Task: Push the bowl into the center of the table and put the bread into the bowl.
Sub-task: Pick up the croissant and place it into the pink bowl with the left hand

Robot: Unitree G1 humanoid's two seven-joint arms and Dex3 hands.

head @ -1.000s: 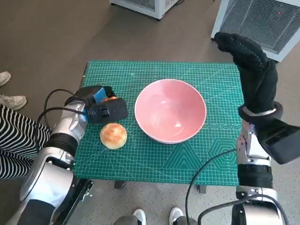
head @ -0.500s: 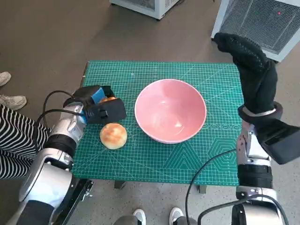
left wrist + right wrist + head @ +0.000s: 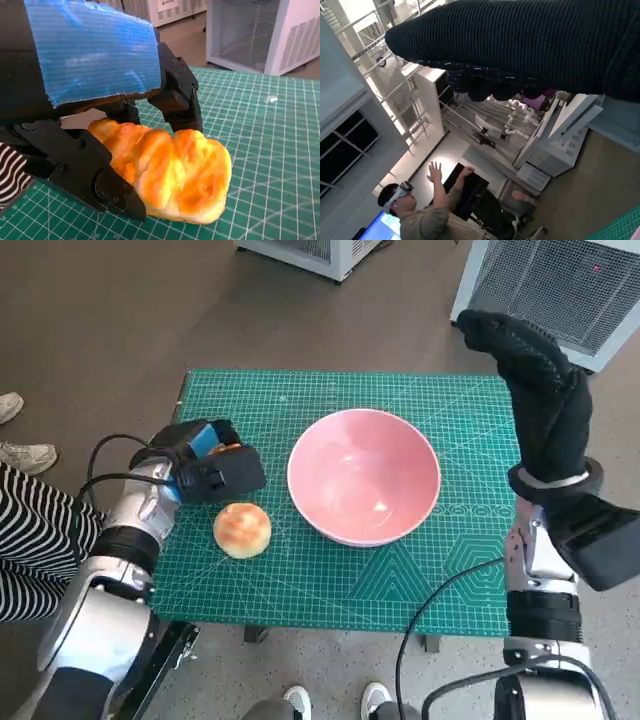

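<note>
While the square table under its green gridded cutting mat (image 3: 340, 570) takes up the middle of the head view, the round pink bowl (image 3: 364, 488) already sits close to the mat's middle, so the push looks done and the bread is the step in hand. The robot's right hand in the black knitted glove (image 3: 535, 390) is raised above the table's far right corner, holding nothing; whether its fingers are spread or curled cannot be told. Smaller, on the left side of the mat, the robot's black left hand with blue tape (image 3: 212, 465) grips a golden, lumpy bread piece (image 3: 170, 172), fingers closed on both its sides, low over the mat. A round golden bun (image 3: 241, 529) lies loose on the mat just beside that hand, near the bowl's left rim.

To do this well, the left hand should probably lift enough to clear the bowl's rim, carry the bread over the hollow, and release it low, without knocking the loose bun or nudging the bowl off centre.

Counted: one table, one bowl, two hands, two breads.
</note>
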